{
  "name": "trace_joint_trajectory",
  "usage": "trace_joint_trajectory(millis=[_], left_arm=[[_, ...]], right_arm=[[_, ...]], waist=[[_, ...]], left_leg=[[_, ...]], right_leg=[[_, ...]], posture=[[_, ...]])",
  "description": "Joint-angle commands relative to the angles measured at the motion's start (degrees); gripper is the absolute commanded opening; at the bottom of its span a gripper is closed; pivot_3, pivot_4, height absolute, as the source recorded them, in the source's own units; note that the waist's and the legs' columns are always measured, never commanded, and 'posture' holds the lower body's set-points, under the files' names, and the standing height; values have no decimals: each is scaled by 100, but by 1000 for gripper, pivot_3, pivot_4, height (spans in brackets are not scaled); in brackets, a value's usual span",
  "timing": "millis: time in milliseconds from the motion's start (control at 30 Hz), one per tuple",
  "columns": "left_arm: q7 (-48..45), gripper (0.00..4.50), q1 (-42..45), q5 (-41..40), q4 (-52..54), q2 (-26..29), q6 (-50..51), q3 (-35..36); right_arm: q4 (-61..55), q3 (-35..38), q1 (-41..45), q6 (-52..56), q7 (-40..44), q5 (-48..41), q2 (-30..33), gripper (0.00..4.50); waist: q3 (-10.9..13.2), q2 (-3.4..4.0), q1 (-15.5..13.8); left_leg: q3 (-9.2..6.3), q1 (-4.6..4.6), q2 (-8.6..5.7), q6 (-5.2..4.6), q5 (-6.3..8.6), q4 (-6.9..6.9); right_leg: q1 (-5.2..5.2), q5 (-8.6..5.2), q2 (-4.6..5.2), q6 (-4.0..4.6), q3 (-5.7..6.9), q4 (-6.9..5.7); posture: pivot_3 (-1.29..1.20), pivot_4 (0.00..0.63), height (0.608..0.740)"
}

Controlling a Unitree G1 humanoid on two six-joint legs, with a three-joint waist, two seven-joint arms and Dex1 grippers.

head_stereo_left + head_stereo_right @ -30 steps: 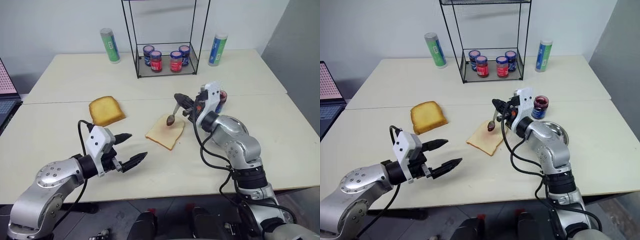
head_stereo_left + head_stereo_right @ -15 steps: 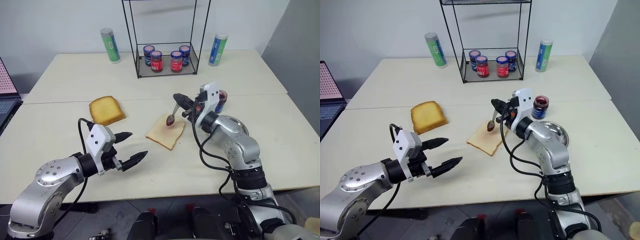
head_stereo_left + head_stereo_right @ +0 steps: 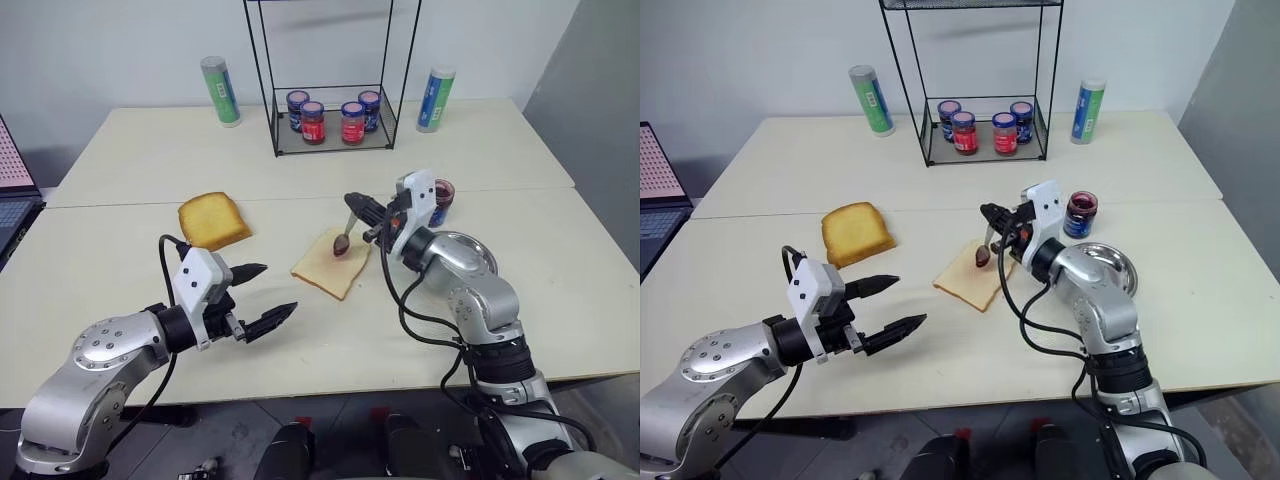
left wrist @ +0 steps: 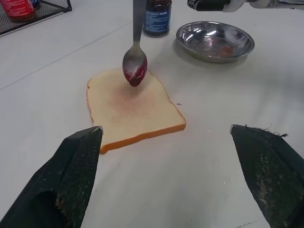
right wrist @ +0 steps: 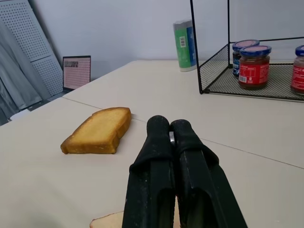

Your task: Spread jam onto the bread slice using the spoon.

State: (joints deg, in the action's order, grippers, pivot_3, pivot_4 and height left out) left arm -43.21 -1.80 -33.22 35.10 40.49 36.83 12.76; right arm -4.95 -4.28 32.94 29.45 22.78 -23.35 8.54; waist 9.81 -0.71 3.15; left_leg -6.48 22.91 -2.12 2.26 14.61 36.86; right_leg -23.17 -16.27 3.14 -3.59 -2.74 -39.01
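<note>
Jam (image 4: 135, 75) coated the bowl of the spoon (image 4: 136, 57), which the right claw (image 3: 990, 216) gripped by the handle, poised just above the bread slice (image 3: 331, 262) lying mid-bench. The left claw (image 3: 261, 297) stood open and empty, well apart. The spreading step was in hand; the next move called for lowering the bowl and wiping it across the faintly stained crumb.

Your pale bench (image 3: 130, 160) carried the bread slice (image 3: 330, 265), toasted slice (image 3: 213, 221), steel dish (image 3: 1105, 262), wire rack (image 3: 335, 135) (jars inside) and two tubes (image 3: 220, 91).

Both arms are rounded, silver-grey metal shells with black joints. Loose black cables loop along each forearm. White wrist blocks carry two tapered black fingers each.
</note>
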Motion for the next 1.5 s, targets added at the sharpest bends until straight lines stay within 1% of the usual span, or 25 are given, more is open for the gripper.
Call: trace_joint_trajectory(millis=[33, 233, 400, 533, 633, 900, 933, 1000, 1133, 1233, 1367, 1500], left_arm=[[13, 4500, 103, -20, 19, 43, -100, -1], [29, 4500, 82, -18, 26, 46, -97, 37], [45, 4500, 109, -23, 16, 42, -92, 43], [50, 4500, 105, -18, 21, 36, -97, 22], [36, 4500, 151, -27, 12, 55, -81, 5], [2, 4500, 179, -15, -22, 69, -82, 3], [0, 4500, 188, -17, -27, 70, -81, 3], [4, 4500, 202, -18, -40, 73, -72, 11], [8, 4500, 206, -16, -44, 81, -63, 7], [16, 4500, 210, -15, -48, 83, -58, 8], [33, 4500, 230, -22, -46, 80, -45, -2], [61, 4500, 222, -30, -14, 66, -28, -11]], right_arm=[[-318, -29, 140, -32, 64, -16, -58, 80], [-335, -43, 172, -58, 17, 14, -120, 80], [-324, 130, 328, 30, -50, -85, -129, 80], [-240, 127, 271, 26, -39, -74, -162, 80], [-253, 287, 317, 188, -165, -233, -261, 80], [-272, 315, 300, 277, -130, -220, -266, 80], [-261, 411, 299, 382, -225, -320, -343, 80], [-37, 1019, 402, 926, -793, -876, -696, 80], [284, 1830, 549, 1561, -1505, -1538, -1031, 80], [485, 2530, 607, 2020, -2166, -2308, -1350, 80], [652, 3058, 624, 2395, -2857, -2978, -1632, 80], [703, 3214, 580, 2459, -3216, -3343, -1768, 80]], waist=[[0, 0, 0], [0, 0, 0], [0, 0, 1], [0, 0, 1], [0, 0, 1], [0, 0, 1], [0, 0, 1], [0, 0, 0], [0, 0, -3], [0, 0, -6], [1, 1, 5], [1, 3, 12]], left_leg=[[0, 0, 0, 0, 0, 0], [-1, 0, 1, 0, 0, 0], [-2, 0, 1, 0, 0, 0], [-2, -1, 1, 0, 0, 0], [-1, 0, 1, 0, 0, 0], [-1, 0, 1, 0, 0, 0], [-1, 0, 0, 0, 0, 0], [-1, 0, 1, 0, 0, 0], [-9, 0, 5, 0, 0, 0], [-8, 0, 4, 0, 0, -1], [1, 0, 3, 0, 0, -2], [6, 1, -2, 0, 0, -3]], right_leg=[[0, 0, 0, 0, 0, 0], [0, 0, 0, 0, 0, 0], [0, 0, 0, 0, -1, 0], [0, 0, 0, 0, 2, 0], [0, 0, 0, 0, 0, 0], [0, 0, 0, 0, 1, 0], [0, 0, 0, 0, 0, 0], [0, 0, 0, 0, 0, 0], [0, 0, 0, 1, 0, -2], [0, 0, 1, 1, 0, -1], [0, 0, 0, 1, 0, -1], [-1, 0, -1, 1, -1, -2]], posture=[[0, 150, 740], [0, 150, 740], [0, 150, 740], [0, 150, 740], [0, 150, 740], [0, 150, 740], [0, 150, 740], [0, 150, 740], [0, 150, 740], [0, 150, 740], [0, 150, 740], [0, 150, 740]])
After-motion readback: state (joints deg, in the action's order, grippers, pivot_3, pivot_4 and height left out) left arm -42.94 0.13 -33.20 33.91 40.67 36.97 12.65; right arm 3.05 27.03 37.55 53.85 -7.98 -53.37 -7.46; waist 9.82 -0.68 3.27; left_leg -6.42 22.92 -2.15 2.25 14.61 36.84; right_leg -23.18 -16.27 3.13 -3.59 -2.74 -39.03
